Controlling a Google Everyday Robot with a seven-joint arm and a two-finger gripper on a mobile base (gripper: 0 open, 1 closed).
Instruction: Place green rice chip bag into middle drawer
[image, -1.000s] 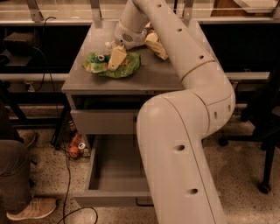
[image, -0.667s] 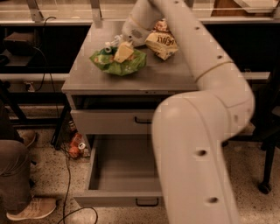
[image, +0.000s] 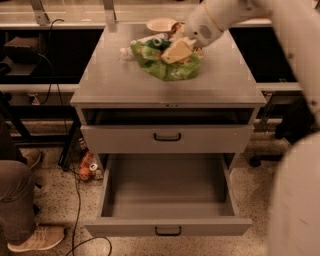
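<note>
The green rice chip bag (image: 170, 64) is crumpled bright green and is held in the air above the back middle of the grey cabinet top (image: 115, 80). My gripper (image: 176, 50) is right over the bag and its pale fingers (image: 175, 51) are closed on the bag's upper side. The arm comes in from the upper right. The middle drawer (image: 167, 192) is the lowest one in view. It is pulled far out and is empty, with a small black handle (image: 168, 231) on its front.
The drawer above (image: 167, 137) is pulled out slightly. A round plate (image: 161, 24) and other snack packs lie behind the bag. A person's leg and shoe (image: 30, 235), cables and cans (image: 86, 167) are on the floor at left. My arm's white body (image: 295, 200) fills the right edge.
The arm is further to the right, so more of the cabinet shows. My gripper stays on the green bag, which is now lifted and further right, above the top.
</note>
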